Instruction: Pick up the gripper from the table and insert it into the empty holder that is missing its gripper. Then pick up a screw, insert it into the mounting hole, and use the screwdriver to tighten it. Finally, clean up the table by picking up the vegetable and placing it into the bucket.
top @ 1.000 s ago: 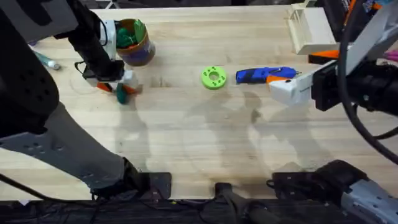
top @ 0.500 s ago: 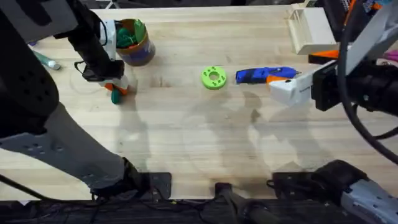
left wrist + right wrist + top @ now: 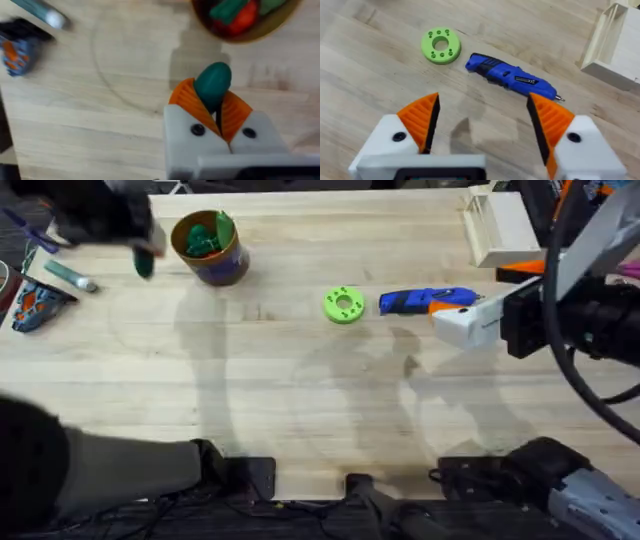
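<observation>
My left gripper hangs above the table just left of the tan bucket, shut on the dark green vegetable. In the left wrist view the vegetable sticks out from between the orange pads, with the bucket a little beyond it, green and red pieces inside. The blue screwdriver lies on the table right of centre. My right gripper hovers open just beside it; in the right wrist view the screwdriver lies past the open right gripper. The loose gripper finger, the holder and the screw are out of view.
A lime-green disc lies left of the screwdriver. A pale wooden box stands at the back right. At the far left lie a teal pen-like tool and a small blue-and-orange object. The table's middle and front are bare wood.
My left gripper has risen off the table with the vegetable and swung back and left, from in front of the bucket to its left side. The right arm has stayed put.
</observation>
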`<state>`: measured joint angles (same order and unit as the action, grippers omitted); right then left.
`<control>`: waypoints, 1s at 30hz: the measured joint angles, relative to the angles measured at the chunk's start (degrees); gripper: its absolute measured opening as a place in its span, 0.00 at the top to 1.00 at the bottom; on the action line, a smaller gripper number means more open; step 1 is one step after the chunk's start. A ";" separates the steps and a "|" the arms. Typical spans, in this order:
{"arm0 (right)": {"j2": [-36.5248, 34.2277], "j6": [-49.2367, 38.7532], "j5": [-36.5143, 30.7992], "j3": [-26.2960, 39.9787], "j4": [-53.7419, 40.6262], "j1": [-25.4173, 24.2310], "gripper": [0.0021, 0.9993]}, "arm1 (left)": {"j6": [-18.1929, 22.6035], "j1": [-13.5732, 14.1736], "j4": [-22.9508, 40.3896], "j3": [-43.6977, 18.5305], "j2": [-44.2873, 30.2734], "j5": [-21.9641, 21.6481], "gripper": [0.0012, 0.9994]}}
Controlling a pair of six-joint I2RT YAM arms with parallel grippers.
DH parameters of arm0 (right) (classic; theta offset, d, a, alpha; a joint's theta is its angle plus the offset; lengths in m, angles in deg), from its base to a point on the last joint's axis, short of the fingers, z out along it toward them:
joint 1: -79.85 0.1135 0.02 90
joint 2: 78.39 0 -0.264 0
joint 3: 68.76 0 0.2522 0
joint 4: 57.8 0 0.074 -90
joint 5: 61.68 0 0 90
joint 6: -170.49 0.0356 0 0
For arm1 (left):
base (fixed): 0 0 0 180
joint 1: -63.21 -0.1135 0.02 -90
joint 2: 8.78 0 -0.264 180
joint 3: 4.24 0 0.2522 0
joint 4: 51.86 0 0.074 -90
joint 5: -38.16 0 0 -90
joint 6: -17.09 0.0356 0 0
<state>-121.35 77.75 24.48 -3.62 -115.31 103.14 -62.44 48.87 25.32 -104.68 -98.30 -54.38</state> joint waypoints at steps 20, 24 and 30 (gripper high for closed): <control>0.00 0.00 0.00 0.00 0.00 0.00 0.01 | -3.85 2.80 -19.53 -6.12 -11.18 14.76 0.97; 0.00 0.00 0.00 0.00 0.00 0.00 0.01 | -3.90 4.57 -22.39 -6.12 -16.79 15.36 0.97; 0.00 0.00 0.00 0.00 0.00 0.00 0.01 | -3.92 5.73 -22.59 -6.12 -19.14 15.64 0.97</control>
<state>-121.35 77.75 24.48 -3.62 -115.31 103.14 -66.36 54.61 2.73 -110.80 -117.44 -38.74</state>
